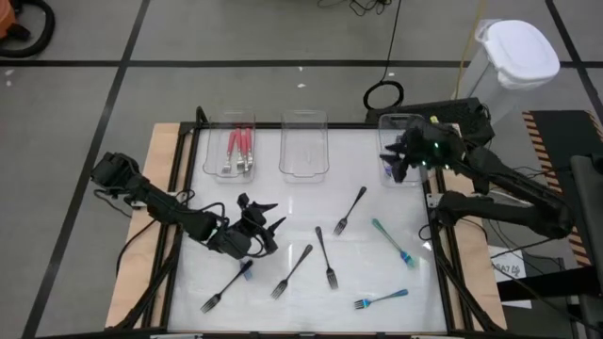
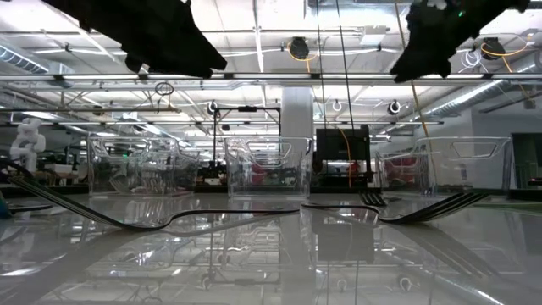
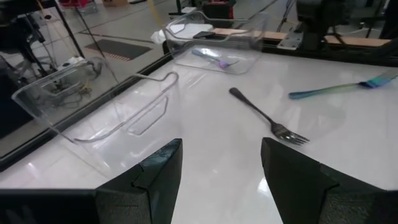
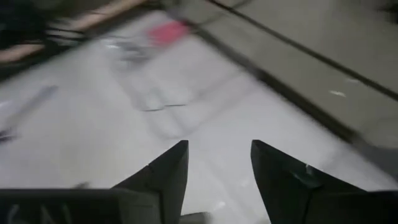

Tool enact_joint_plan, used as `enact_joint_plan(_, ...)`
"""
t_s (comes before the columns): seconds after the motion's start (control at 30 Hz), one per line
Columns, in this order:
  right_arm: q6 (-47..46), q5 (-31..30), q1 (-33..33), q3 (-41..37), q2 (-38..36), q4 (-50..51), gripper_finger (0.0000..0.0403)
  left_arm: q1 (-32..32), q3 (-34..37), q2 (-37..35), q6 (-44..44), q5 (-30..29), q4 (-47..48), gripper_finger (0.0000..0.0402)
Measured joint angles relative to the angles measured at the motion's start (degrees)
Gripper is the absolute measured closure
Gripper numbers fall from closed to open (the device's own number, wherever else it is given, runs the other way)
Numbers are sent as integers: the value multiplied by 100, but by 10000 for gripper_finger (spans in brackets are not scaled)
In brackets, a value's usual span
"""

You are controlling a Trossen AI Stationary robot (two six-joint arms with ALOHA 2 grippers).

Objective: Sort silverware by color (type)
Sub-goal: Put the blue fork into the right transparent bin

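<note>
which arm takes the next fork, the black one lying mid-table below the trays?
Right, probably. The left tool hangs open over the table's left-centre, close to the black forks, with nothing between its fingers. The right tool is open too, but is moving by the right tray on the far edge, nearer that fork.

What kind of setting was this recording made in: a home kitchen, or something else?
Probably a robotics lab or workshop, not a kitchen: the low view shows an open ceiling with strip lights and equipment racks, and the white table stands on a grey floor marked with black tape lines.
</note>
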State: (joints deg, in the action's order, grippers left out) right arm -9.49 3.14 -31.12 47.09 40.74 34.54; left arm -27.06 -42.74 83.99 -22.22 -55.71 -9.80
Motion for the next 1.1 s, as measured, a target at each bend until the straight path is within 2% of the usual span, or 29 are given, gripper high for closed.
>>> enact_joint_plan(0.1,-229,6,660,-16,-132,-64,232,107,0,0,1,0,0,183)
enact_joint_plan(0.2,-382,6,1276,-231,-199,-543,232,197,0,0,1,22,2,183)
enact_joint_plan(0.5,-488,0,2698,-1454,-119,-2822,232,389,0,0,-2,280,2,183)
enact_joint_plan(0.73,-454,-172,3067,-1997,165,-3435,232,388,0,0,-214,293,289,183)
enact_joint_plan(0.9,-310,-591,3167,-2024,463,-3642,232,384,0,0,-733,398,718,183)
enact_joint_plan(1.1,1,-605,3207,-2024,859,-4324,232,379,0,0,-1291,638,985,183)
